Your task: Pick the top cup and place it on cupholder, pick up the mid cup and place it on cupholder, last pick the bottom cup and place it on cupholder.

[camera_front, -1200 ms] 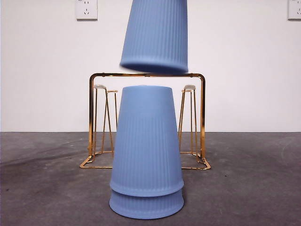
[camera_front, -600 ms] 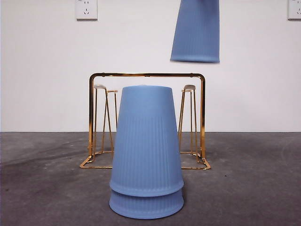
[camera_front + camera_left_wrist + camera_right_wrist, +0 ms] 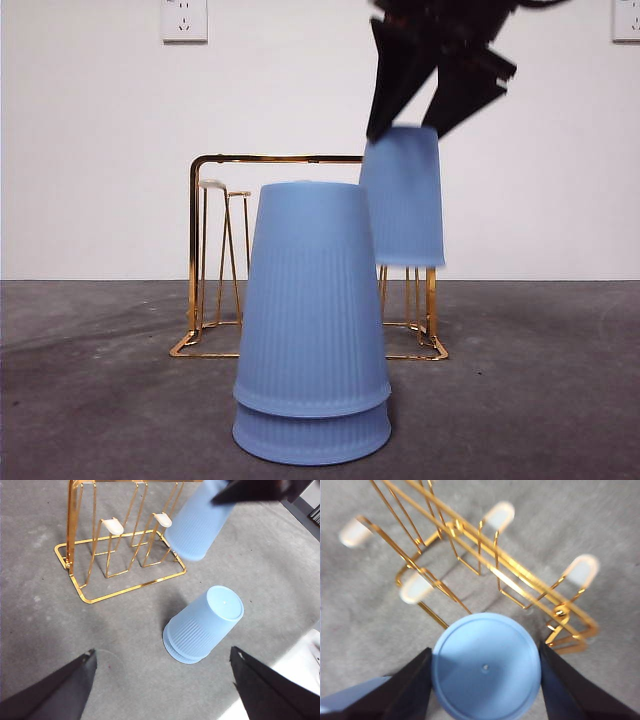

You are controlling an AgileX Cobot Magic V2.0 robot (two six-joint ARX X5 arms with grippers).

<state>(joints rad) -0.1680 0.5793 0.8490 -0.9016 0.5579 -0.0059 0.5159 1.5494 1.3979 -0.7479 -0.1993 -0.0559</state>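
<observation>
My right gripper [image 3: 408, 122] [image 3: 485, 656] is shut on the base of an upside-down blue ribbed cup [image 3: 402, 200] [image 3: 196, 524] [image 3: 486, 672]. It holds the cup at the right end of the gold wire cupholder [image 3: 193, 250] [image 3: 125, 587] [image 3: 520, 572]. The cup's rim hangs below the white prong tips [image 3: 580, 570], and I cannot tell whether a prong is inside it. Two more blue cups stand nested upside down as a stack [image 3: 312, 320] [image 3: 205, 622] in front of the rack. My left gripper [image 3: 162, 652] hangs open above the table near this stack, holding nothing.
The table [image 3: 90, 400] is dark grey, with a white wall and two sockets [image 3: 184, 20] behind it. Its edge shows as a white strip [image 3: 307, 655] close to the cup stack. Two white-tipped prongs [image 3: 212, 186] stand bare on the rack's left side.
The held cup has come down from high above the rack to the level of its right prongs. The right gripper's black jaws have entered the front view. The stack has not moved.
</observation>
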